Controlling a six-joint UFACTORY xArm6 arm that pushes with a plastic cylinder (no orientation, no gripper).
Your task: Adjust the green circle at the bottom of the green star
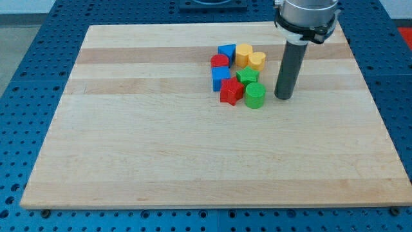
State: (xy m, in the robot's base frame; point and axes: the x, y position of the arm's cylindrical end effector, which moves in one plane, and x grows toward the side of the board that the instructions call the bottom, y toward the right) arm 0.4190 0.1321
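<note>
The green circle (255, 95) sits just below the green star (247, 76), touching it, at the lower right of a tight cluster of blocks. My tip (282, 96) rests on the board a little to the right of the green circle, level with it and apart from it. The dark rod rises from the tip toward the view's top.
The cluster also holds a red star (231, 91) left of the green circle, a blue cube (221, 77), a red cylinder (219, 62), a blue triangle block (226, 51), a yellow hexagon (243, 53) and a yellow heart (257, 60). The wooden board (129, 129) lies on a blue perforated table.
</note>
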